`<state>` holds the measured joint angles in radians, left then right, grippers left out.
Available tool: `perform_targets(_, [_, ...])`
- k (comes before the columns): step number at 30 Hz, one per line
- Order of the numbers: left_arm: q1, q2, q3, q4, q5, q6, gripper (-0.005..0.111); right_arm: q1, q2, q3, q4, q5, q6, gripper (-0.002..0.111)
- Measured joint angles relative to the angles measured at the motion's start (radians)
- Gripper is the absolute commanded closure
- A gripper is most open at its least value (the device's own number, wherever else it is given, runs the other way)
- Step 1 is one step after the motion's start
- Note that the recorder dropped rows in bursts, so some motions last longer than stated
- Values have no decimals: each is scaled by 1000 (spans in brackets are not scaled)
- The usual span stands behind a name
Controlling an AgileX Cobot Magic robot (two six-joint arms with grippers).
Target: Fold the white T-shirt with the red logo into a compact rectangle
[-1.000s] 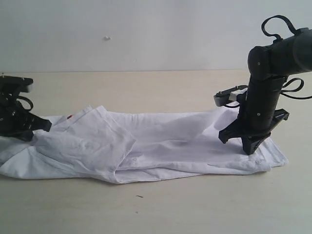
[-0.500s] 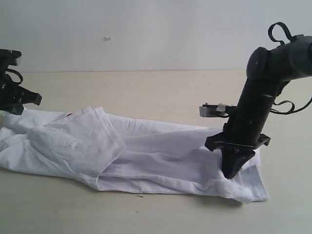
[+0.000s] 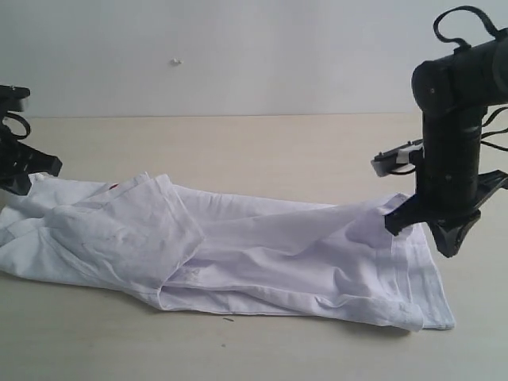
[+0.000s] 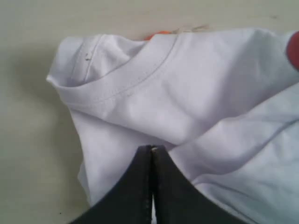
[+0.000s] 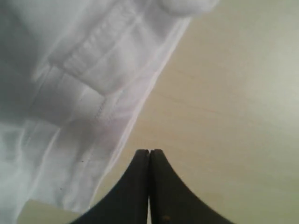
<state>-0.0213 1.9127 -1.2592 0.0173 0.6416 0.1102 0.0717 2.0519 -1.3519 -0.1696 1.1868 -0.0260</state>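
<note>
The white T-shirt (image 3: 262, 254) lies folded lengthwise in a long wrinkled band across the table, with one flap (image 3: 135, 230) turned over on its left part. Only a sliver of the red logo (image 3: 113, 189) peeks out near the far edge; it also shows as the red logo's edge (image 4: 294, 49) in the left wrist view. My left gripper (image 3: 22, 181) hovers shut over the collar end. In the left wrist view the left gripper (image 4: 152, 148) hangs above the cloth near the ribbed collar (image 4: 140, 77) and orange tag (image 4: 161, 34). My right gripper (image 3: 446, 248) is shut and empty, raised just past the hem (image 5: 93, 88), and in the right wrist view the right gripper (image 5: 149, 151) is over bare table.
The pale wooden table (image 3: 278, 147) runs back to a plain white wall (image 3: 238, 48). A small dark speck (image 3: 228, 320) lies in front of the shirt. Bare tabletop (image 5: 233, 93) shows beside the hem.
My right gripper, pressed down on the hem end half a second ago, has risen and moved right, off the cloth. The hem end now lies stretched further right. My left gripper lifted earlier and holds.
</note>
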Motion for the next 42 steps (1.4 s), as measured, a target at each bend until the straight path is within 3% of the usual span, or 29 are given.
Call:
perform_targets(3, [6,-40,28,1,-39,-2,107,0,-51,-17,136,-18,-70,108])
perform_targets(8, [19,-74,68,1,-73,-8,107,10,-108,1,520,-80,-318,108])
perform_targets(10, [21,-75,80,1,-72,-8,107,35,-101,28,539,-124,-341,108])
perform_targets(18, [21,-75,107,1,-63,-10,107,67,-13,52,33,-221,-2,108])
perform_targets(24, [21,-75,110,1,-65,-10,107,67,-9,55,-162,-206,102,108])
perform_targets(27, [35,-75,113,1,-73,-16,106,67,-8,55,-162,-179,110,108])
perform_targets(28, [75,-81,113,-25,-95,-20,102,67,-18,55,-112,-170,80,108])
perform_targets(29, [107,-86,113,-59,-107,-14,91,67,-32,50,-81,-168,62,108])
perform_targets(32, [281,-86,113,-421,-109,241,43,67,-105,19,72,-171,-43,108])
perform_targets(35, [383,-11,94,-882,40,654,42,67,-132,13,170,-171,-103,108])
perform_targets(36, [394,15,73,-939,89,706,41,67,-132,13,175,-171,-109,108])
perform_targets(38, [402,111,-3,-969,197,764,37,67,-132,13,184,-165,-115,108])
perform_targets(42, [416,162,-57,-899,199,760,38,67,-133,13,189,-155,-117,108])
